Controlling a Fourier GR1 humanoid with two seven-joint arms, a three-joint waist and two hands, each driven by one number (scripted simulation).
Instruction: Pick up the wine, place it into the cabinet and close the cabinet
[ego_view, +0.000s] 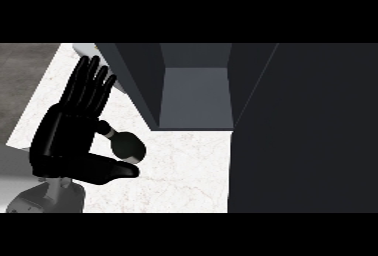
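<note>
The wine bottle (128, 145) is dark with a pale band at its neck and stands on the white marble counter (181, 175), seen from above. My left hand (68, 130) is right beside it on the left, fingers straight and pointing away from me. The thumb (111, 171) stretches out just below the bottle, and the palm looks close to or touching it. The dark cabinet (138, 80) stands open at the back, showing its grey inner floor (196, 97). Its large dark door (303, 130) fills the right side. My right hand does not show.
The counter's left edge (33, 107) runs diagonally behind my left hand, with grey floor (22, 70) beyond it. The dark door panel blocks the whole right part of the view.
</note>
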